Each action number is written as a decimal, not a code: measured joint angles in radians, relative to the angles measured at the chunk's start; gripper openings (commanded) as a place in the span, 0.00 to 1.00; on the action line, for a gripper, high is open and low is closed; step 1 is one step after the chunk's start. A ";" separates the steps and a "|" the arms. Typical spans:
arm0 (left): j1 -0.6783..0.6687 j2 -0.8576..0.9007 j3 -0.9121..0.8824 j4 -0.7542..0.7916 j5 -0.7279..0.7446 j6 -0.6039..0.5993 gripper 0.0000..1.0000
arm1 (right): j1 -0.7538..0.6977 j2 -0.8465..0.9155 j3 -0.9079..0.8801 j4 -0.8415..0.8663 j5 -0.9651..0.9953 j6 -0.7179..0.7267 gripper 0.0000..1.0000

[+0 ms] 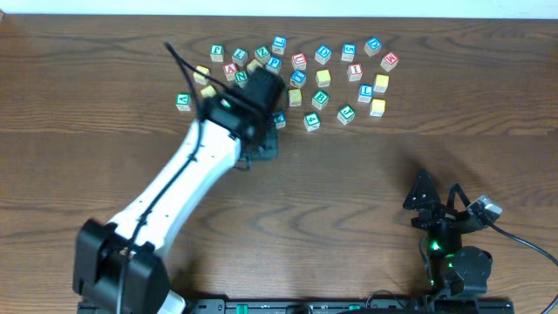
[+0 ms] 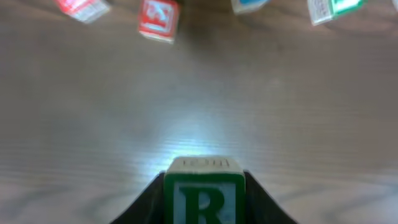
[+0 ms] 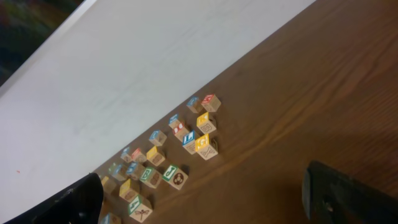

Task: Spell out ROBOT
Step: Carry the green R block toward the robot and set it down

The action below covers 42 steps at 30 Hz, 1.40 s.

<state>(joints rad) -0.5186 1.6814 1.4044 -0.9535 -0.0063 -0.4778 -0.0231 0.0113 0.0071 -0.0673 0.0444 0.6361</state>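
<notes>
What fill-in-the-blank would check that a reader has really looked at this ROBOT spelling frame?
The block gripped by the left claw shows the letter ____.
That letter is printed in ____.
The arm parked away from the loose blocks is the ____ one.
Missing words: R; green; right.

Overhead straight down — left wrist close, right wrist distant, blocks (image 1: 323,78) shared
</notes>
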 measured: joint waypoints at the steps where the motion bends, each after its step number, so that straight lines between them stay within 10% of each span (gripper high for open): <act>1: -0.008 0.002 -0.047 0.048 0.000 -0.005 0.19 | 0.000 0.000 0.000 0.000 0.000 0.000 0.99; 20: -0.018 0.049 -0.396 0.510 -0.061 0.092 0.19 | 0.000 0.000 0.000 0.000 0.000 0.000 0.99; 25: -0.018 0.103 -0.396 0.517 -0.061 0.118 0.23 | 0.000 0.000 0.000 0.000 0.000 0.000 0.99; 31: -0.013 0.105 -0.396 0.518 -0.068 0.135 0.53 | 0.000 0.000 0.000 0.000 0.000 0.000 0.99; 42: 0.006 0.089 -0.374 0.407 -0.072 0.143 0.54 | 0.000 0.000 0.000 0.000 0.000 0.000 0.99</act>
<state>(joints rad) -0.5129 1.7706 1.0302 -0.5468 -0.0780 -0.3347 -0.0231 0.0113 0.0071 -0.0673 0.0444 0.6361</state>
